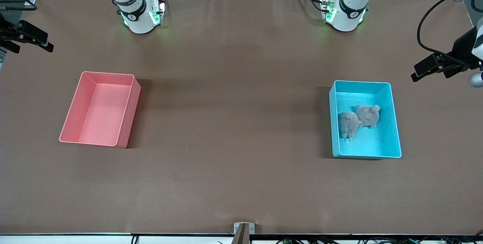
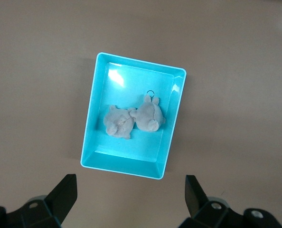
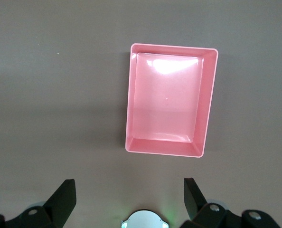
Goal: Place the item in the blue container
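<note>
Two plush toys are found lying in the blue container (image 1: 394, 138), toward the left arm's end of the surface (image 1: 234, 130). They are judged soft and light, best pinched at the body. The left gripper (image 2: 131, 194) and right gripper (image 3: 129, 194) are held apart, empty.

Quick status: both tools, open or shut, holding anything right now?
Left tool: open, empty, high over the blue container.
Right tool: open, empty, high over the pink bin.
</note>
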You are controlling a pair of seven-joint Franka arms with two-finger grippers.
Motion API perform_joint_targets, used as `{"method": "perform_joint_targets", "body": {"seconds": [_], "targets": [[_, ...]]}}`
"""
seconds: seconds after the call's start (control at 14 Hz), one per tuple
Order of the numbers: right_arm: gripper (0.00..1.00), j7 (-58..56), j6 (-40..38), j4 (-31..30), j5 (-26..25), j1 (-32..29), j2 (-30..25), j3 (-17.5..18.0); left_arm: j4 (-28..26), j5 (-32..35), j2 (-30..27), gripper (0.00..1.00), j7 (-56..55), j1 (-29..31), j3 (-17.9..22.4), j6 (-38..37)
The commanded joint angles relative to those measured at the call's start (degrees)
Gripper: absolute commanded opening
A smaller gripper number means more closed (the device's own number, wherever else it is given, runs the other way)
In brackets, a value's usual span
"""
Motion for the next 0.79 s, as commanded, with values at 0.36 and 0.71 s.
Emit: {"method": "perform_joint_targets", "body": {"seconds": [0.36,0.71], "targets": [[1.0,-1.2,1.1,-0.4,0.1,-0.4,-0.9,0.2,1.4,-0.5,-0.7,1.0,0.0,-8.1,6.4,-0.9],[1.0,-3.2,1.1,-0.4,-1.3,-0.3,-0.9,0.2,1.5,-0.4,-2.3,1.0,0.8,-10.0,7.8,-0.8]]}}
